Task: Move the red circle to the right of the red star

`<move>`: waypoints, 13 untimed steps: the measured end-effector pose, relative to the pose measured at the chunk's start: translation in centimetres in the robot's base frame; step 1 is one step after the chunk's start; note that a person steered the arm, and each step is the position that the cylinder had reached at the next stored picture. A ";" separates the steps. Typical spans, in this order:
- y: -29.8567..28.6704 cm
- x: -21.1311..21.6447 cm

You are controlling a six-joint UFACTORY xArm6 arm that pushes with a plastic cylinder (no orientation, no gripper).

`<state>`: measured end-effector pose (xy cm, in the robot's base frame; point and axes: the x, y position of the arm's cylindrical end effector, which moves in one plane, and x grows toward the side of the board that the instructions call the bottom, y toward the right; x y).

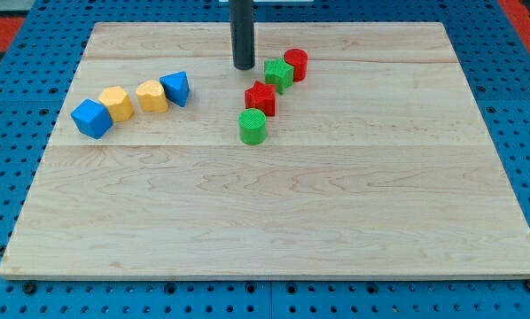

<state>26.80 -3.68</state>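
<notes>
The red circle stands near the view's top centre, touching the green star on its lower left. The red star lies below and left of the green star. A green circle sits just below the red star. My tip is down on the board, left of the green star and above the red star, apart from both. The red circle is up and to the right of the red star, with the green star between them.
A row of blocks lies at the view's left: a blue cube, a yellow block, another yellow block and a blue triangle-like block. The wooden board sits on a blue pegboard.
</notes>
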 end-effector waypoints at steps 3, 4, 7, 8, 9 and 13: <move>8.9 -0.3; 8.7 3.2; 8.0 10.1; 11.3 8.3; 11.3 3.6; 4.5 5.5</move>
<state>32.25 0.84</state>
